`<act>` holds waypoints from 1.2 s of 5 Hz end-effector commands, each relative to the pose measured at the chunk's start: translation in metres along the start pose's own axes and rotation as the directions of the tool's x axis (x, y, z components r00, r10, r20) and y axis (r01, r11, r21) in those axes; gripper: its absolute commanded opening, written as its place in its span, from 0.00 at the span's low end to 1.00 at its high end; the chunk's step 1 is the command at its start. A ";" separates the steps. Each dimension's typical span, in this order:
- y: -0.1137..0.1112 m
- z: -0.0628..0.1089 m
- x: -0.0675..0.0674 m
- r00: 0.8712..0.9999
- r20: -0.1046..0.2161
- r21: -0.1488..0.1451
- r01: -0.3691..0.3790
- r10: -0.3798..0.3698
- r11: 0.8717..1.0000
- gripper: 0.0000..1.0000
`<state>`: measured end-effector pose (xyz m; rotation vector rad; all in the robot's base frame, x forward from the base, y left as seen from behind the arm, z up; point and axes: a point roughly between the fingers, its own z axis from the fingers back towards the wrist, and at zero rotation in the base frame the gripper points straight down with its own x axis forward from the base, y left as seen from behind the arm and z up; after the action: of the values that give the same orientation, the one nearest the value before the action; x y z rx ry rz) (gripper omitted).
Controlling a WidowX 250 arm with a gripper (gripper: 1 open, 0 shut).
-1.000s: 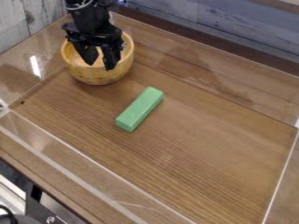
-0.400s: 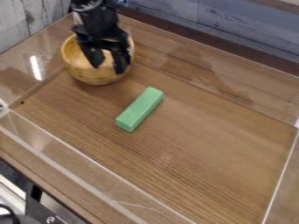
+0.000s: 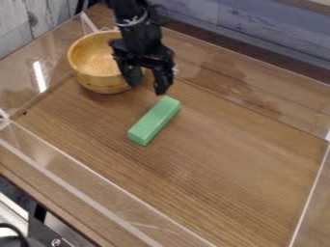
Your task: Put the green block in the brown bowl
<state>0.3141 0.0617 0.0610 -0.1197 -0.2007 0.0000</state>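
The green block [image 3: 153,121] lies flat on the wooden table, slanted, near the middle. The brown bowl [image 3: 98,61] stands at the back left, its honey-coloured inside showing nothing in it. My black gripper [image 3: 147,80] hangs pointing down between the bowl and the block, just beyond the block's far end and beside the bowl's right rim. Its fingers [image 3: 168,81] are spread open with nothing between them.
A clear plastic wall [image 3: 39,60] runs around the table, with a low rim along the front and right sides. A grey plank wall [image 3: 258,24] stands behind. Bare wood [image 3: 245,145] stretches right of the block.
The gripper was over the bowl with its fingers already spread open; it has moved right and nearer the camera, toward the block's far end. Block and bowl have not moved.
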 end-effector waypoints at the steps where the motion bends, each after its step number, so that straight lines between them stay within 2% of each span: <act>1: -0.002 -0.007 0.004 0.999 0.018 0.019 -0.042 0.041 0.999 1.00; 2: -0.002 -0.022 0.004 0.996 0.003 0.030 -0.093 0.093 0.995 1.00; 3: -0.002 -0.032 -0.002 1.000 -0.023 0.017 -0.010 0.010 1.000 1.00; 4: 0.000 -0.033 -0.006 0.997 -0.034 -0.002 0.073 -0.073 0.997 0.00; 6: 0.018 -0.033 -0.012 0.999 -0.030 -0.003 0.035 -0.036 0.999 0.00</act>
<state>0.3083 0.0707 0.0205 -0.1278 -0.1585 -0.0380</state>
